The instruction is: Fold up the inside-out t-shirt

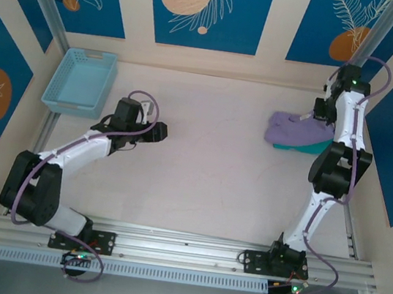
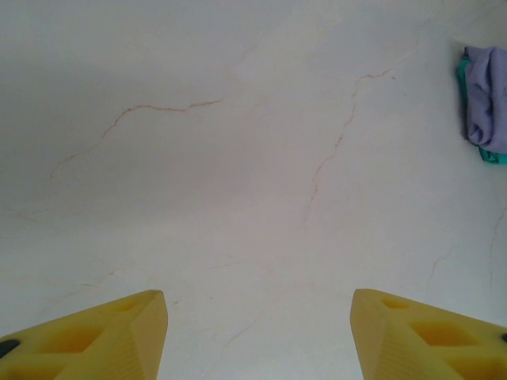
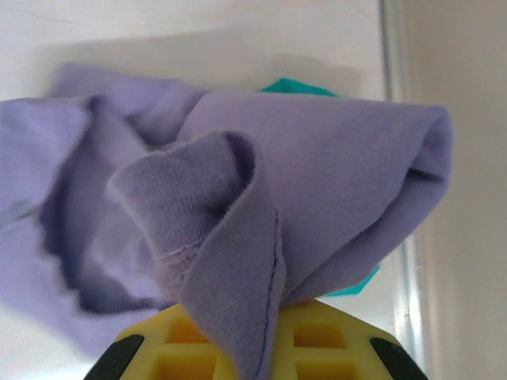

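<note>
Overhead, we see the inside-out t-shirt (image 1: 288,127) bunched in a lavender-purple heap at the far right of the pale table (image 1: 214,179), well apart from the light blue basket (image 1: 92,55) at the far left. It lies on a smaller teal-green garment (image 1: 313,147), whose edge pokes out along the near side.

From the right wrist we find soft, thin fabric rolled into thick folds, deep violet in the hollows, with a raised line of stitching along one fold's edge. The right pincer (image 3: 252,326) is closed on that fold, and a strip of purple cloth runs down between its yellow fingers (image 3: 341,356).

The left pincer (image 2: 257,332) hangs over bare table left of centre, its two yellow fingertips (image 2: 119,332) spread wide with nothing between them. From its camera we catch the shirt as a small purple lump at the right edge, teal showing beside it.

Blue wall panels (image 1: 237,20) with orange discs and white leaf outlines ring the table.
</note>
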You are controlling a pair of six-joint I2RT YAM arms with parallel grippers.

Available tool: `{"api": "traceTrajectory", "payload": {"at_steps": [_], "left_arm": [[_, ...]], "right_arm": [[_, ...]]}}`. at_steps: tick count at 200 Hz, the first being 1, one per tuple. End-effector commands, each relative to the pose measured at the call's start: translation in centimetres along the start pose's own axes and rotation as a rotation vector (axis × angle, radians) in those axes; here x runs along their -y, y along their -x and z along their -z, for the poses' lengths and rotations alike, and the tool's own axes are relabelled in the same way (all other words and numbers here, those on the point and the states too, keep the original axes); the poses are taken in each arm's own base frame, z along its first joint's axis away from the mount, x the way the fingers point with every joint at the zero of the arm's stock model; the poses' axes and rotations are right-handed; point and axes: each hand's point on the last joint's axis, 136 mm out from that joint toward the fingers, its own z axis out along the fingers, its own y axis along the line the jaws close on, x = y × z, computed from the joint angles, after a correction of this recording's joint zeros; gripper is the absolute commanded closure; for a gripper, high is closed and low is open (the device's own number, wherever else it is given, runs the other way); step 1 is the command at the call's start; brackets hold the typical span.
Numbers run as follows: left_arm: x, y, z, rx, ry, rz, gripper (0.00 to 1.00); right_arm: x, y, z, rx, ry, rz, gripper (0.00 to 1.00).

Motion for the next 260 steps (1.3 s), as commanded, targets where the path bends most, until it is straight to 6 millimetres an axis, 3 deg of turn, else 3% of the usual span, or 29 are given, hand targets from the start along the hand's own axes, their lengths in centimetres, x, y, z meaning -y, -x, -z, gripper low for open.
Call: {"api": "traceTrajectory", "payload": {"at_steps": [1,30,41,50,78,100,115,131,176,190,209,236,260], "left_arm": [[-0.2,-0.2,-0.4,-0.022,-0.008,-0.012,0.38],[-0.2,-0.5,-1.1,-0.039,-0.019,-0.002,0.38],[-0.4,-0.5,-1.2,-0.044,-0.012,-0.007,0.37],[-0.6,-0.6,-1.2,-0.046,-0.001,-0.008,0.37],[-1.2,-0.4,-0.4,-0.02,0.038,-0.026,0.36],[-1.6,0.2,1.0,0.027,0.076,-0.043,0.32],[-2.3,0.7,2.4,0.08,0.113,-0.054,0.28],[-2.8,1.2,4.0,0.147,0.148,-0.066,0.23],[-5.5,2.2,9.3,0.363,0.31,-0.121,0.04],[-6.8,2.0,10.6,0.42,0.382,-0.143,0.0],[-8.8,1.8,12.1,0.5,0.491,-0.171,0.0],[-11.0,2.1,13.4,0.608,0.623,-0.215,0.0],[-12.8,2.7,13.1,0.639,0.715,-0.266,0.0]], "right_arm": [[3.8,1.7,-2.3,0.032,-0.193,-0.011,0.78],[5.0,3.4,-5.0,0.066,-0.263,-0.034,0.57],[5.4,3.7,-5.2,0.064,-0.295,-0.05,0.51],[5.7,3.7,-5.0,0.059,-0.32,-0.065,0.4],[5.6,4.4,-2.0,0.107,-0.333,-0.108,0.22],[4.3,4.8,2.3,0.179,-0.306,-0.119,0.16],[1.6,4.2,5.2,0.232,-0.232,-0.111,0.16],[-3.0,2.8,8.1,0.313,-0.108,-0.082,0.16],[-16.7,-5.2,13.7,0.537,0.188,0.082,0.11],[-19.7,-7.9,13.7,0.566,0.234,0.135,0.06],[-20.8,-10.7,12.5,0.571,0.237,0.135,0.01],[-18.9,-12.4,10.0,0.616,0.143,0.086,0.01],[-17.0,-13.0,7.7,0.636,0.072,0.032,0.01]]}}
